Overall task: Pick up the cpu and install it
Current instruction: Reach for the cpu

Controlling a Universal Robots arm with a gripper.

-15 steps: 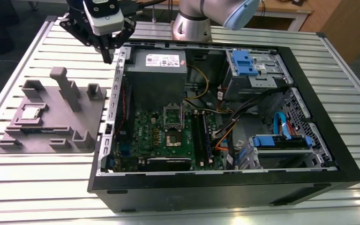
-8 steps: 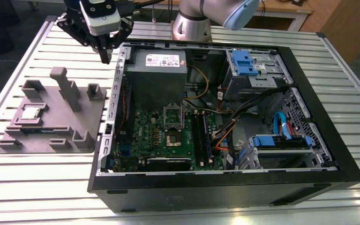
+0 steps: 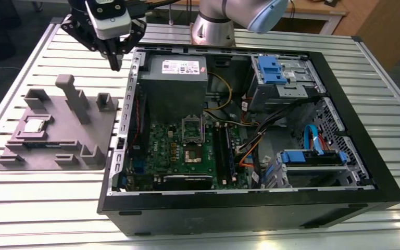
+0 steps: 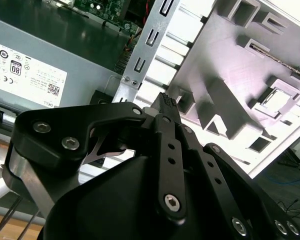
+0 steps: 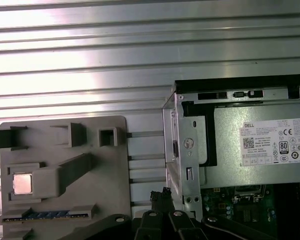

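A slatted metal table (image 3: 40, 208) carries a gray fixture tray (image 3: 101, 136) and an open computer case (image 3: 255, 211). The cpu (image 3: 35, 125) lies flat in a square recess of the tray, shiny top up; being square, it has no long axis. A memory stick (image 3: 44, 144) sits in a slot near it. The case's power supply (image 3: 174, 78) bears a white printed label. The gripper (image 3: 116, 61) hovers over the gap between tray and case, fingers together and empty.
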